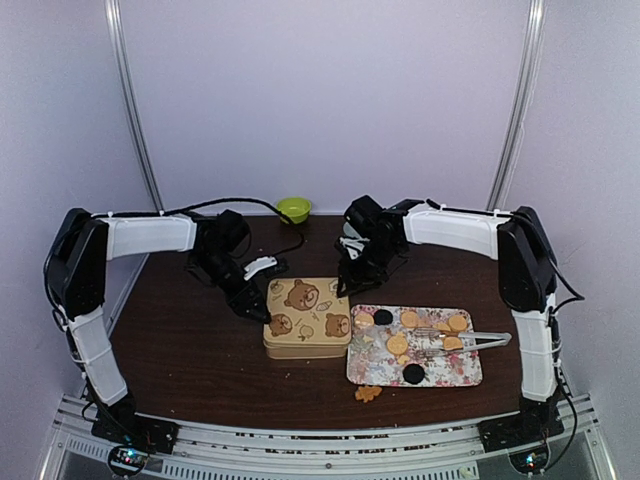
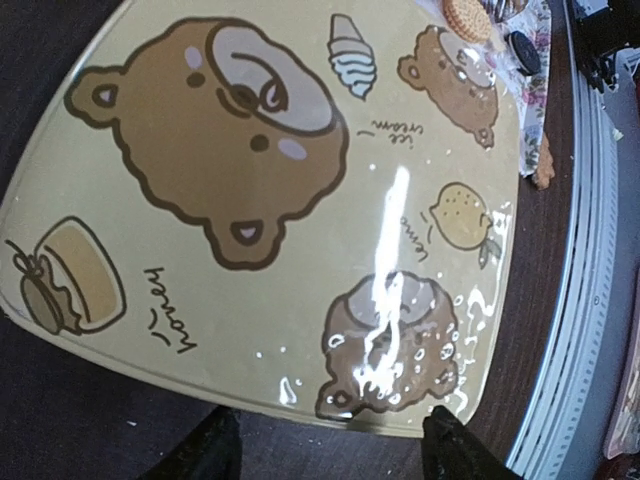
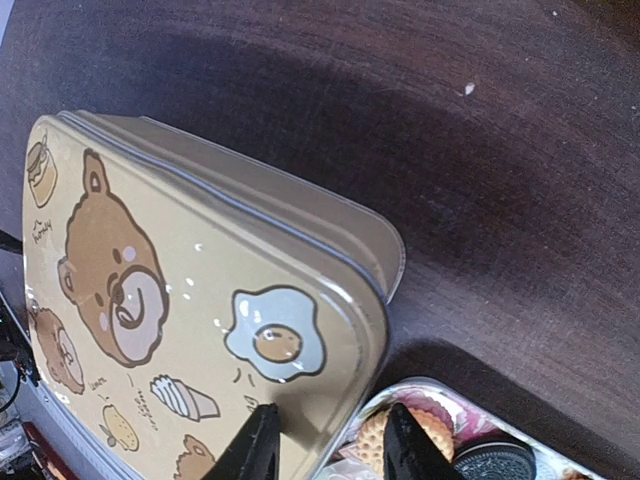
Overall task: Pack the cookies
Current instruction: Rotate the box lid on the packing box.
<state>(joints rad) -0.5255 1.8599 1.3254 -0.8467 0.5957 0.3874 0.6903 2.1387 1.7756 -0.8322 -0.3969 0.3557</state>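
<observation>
**Both grippers open at the closed tin, cookies lying on the tray**

The right gripper (image 3: 325,448) is holding its fingers apart. One finger is hanging over the printed lid (image 3: 180,300) and the other over the edge of the tray (image 3: 400,392). The rim of the tin (image 3: 330,215) at its far right corner, by the fried-egg drawing, is showing between them. A gap is showing beside the outer finger, and nothing is being clamped. Whether either fingertip is touching the rim cannot be told.

The left gripper (image 2: 325,455) is spreading its fingers wider. In its wrist view the tin's left edge is lying between the two dark fingertips, and the bear-patterned lid is filling much of the view. It is gripping nothing, and contact with the tin cannot be told.

The lid is sitting shut on the tin, which is resting in the middle of the dark wooden table (image 1: 190,350).

The cookies (image 1: 397,344) are lying on the flowered tray just to the right of the tin. Several are round and tan and two are dark. One more tan piece is lying on the table just in front of the tray's near edge. A pair of metal tongs (image 1: 480,341) is resting across the tray's right side, over some of the tan biscuits.

A green bowl (image 1: 293,209) is standing at the table's far edge, well apart from both grippers.
</observation>
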